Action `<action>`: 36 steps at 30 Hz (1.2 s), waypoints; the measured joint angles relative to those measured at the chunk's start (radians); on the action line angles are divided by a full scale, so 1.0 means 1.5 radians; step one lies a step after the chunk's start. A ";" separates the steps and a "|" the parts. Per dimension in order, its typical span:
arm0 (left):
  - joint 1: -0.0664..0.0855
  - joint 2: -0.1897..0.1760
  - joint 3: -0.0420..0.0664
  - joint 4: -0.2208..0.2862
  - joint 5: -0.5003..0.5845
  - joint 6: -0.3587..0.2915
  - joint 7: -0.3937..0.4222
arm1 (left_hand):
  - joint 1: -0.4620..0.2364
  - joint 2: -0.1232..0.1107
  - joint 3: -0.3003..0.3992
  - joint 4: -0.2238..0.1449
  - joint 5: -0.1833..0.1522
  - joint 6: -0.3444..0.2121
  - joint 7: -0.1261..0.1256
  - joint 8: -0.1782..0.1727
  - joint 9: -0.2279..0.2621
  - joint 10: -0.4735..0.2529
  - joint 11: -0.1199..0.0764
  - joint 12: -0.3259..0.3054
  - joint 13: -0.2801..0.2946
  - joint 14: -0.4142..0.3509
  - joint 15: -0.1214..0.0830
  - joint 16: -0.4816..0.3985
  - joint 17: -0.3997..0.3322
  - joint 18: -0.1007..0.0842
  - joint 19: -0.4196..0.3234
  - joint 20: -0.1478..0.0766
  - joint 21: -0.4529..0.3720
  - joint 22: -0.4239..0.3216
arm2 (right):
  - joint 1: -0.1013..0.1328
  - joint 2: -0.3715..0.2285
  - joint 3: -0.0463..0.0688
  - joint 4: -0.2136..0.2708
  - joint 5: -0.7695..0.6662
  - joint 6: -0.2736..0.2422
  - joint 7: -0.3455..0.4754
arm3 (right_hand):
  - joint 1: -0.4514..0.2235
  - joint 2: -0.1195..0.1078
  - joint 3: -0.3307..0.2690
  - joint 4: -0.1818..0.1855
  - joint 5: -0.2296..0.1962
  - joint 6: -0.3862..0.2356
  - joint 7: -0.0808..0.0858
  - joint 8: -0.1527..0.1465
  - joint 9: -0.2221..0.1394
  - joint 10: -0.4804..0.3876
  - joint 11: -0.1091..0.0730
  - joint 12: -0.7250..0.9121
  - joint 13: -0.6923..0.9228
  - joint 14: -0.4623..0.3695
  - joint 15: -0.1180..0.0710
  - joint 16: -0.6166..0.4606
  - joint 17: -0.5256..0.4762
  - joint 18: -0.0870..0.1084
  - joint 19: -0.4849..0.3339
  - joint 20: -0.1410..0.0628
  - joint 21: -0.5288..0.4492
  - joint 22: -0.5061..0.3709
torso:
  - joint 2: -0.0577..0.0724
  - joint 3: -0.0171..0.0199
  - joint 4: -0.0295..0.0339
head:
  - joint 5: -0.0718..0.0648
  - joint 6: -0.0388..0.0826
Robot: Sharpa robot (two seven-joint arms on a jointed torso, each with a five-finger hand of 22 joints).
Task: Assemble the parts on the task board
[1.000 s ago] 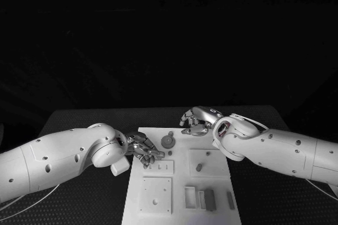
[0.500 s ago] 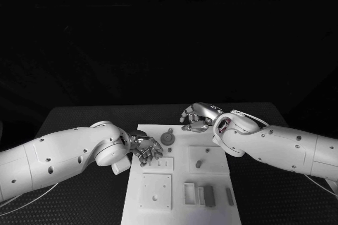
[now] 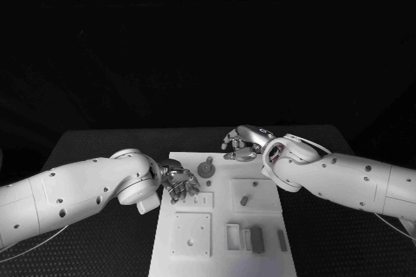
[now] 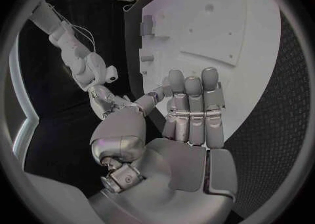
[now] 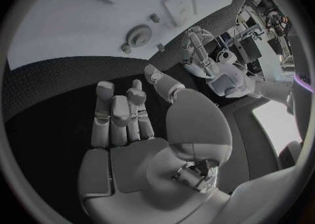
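From my head camera, the task board (image 3: 221, 229) runs off the bottom edge. My left hand (image 3: 180, 182) covers the board's edge beneath it — the fingers don't touch it.

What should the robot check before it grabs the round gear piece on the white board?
1. Left hand holds nothing: ok, fingers close together and bare in the left wrist view.
2. Right hand holds nothing: ok, its palm is bare in the right wrist view.
3. Gear lies free on the white board: ok, neither hand touches it.
4. Left hand is near the gear: ok, just beside it.
5. Gear sits flat on the board: ok, its round face is up.
6. Where the gear must go: cannot tell.
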 measured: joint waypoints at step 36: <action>-0.017 0.039 -0.033 -0.008 -0.204 -0.054 -0.026 | 0.031 -0.025 0.017 0.004 -0.028 0.000 0.000 -0.020 0.012 -0.007 0.007 0.008 -0.015 -0.010 0.003 0.013 -0.032 -0.003 -0.007 -0.001 0.000 0.000 | 0.000 -0.004 0.000 0.009 0.006 0.005 0.005 | -0.003 0.003 0.000 0.000 0.000 0.000 0.002 0.000 0.001 0.000 0.000 0.000 0.000 0.000 0.000 -0.003 0.000 0.000 -0.001 0.001 0.000 0.000 | 0.000 0.0012 -0.0008 | -0.003 -0.012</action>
